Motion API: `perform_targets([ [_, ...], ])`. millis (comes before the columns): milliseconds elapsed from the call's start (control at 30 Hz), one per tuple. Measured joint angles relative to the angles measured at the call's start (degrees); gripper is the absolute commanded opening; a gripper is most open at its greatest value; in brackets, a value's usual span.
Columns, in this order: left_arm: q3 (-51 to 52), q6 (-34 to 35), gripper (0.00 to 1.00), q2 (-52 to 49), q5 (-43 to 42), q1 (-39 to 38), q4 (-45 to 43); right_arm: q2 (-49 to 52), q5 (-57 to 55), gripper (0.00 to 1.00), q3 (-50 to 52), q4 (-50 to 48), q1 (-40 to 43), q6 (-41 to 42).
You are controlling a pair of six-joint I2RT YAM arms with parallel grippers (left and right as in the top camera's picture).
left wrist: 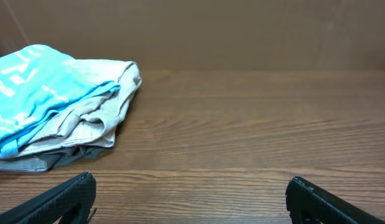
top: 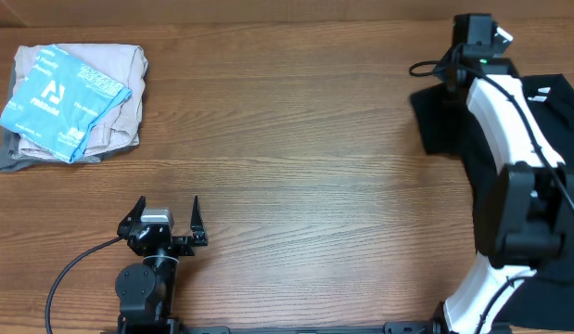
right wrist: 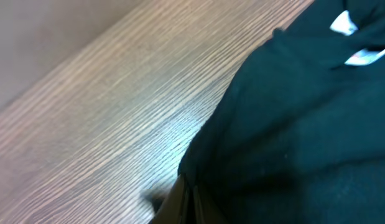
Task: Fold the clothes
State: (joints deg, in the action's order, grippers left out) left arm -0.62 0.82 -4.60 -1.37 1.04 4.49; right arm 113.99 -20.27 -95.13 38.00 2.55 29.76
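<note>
The clothes [top: 444,125] are a black garment spread at the table's right edge, partly under my right arm [top: 498,111]. A small white label [top: 543,93] shows on it. In the right wrist view the black cloth [right wrist: 304,124] fills the right side, its label [right wrist: 344,23] at the top. My right gripper [right wrist: 187,190] is shut on the cloth's back left corner, well above the wood. My left gripper [top: 169,202] stands open near the front left, far from the garment. Nothing lies between its fingers [left wrist: 74,193].
A folded pile [top: 73,102] of light blue, beige and grey garments lies at the back left corner; the left wrist view shows this pile [left wrist: 61,106] ahead to the left. Bare wooden table [top: 296,158] stretches between the two arms.
</note>
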Motion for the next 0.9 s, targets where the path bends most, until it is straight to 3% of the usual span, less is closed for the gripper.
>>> perform_targets([
  [433, 0.0, 0.0, 1.0, 0.0, 0.0, 0.0, 0.0, -2.14, 8.28, 0.04, -0.22, 4.94, -4.13, -5.05],
  [900, 0.0, 0.0, 1.0, 0.0, 0.0, 0.0, 0.0, -4.81, 17.35, 0.1, -0.24, -2.14, -25.57, -4.9],
])
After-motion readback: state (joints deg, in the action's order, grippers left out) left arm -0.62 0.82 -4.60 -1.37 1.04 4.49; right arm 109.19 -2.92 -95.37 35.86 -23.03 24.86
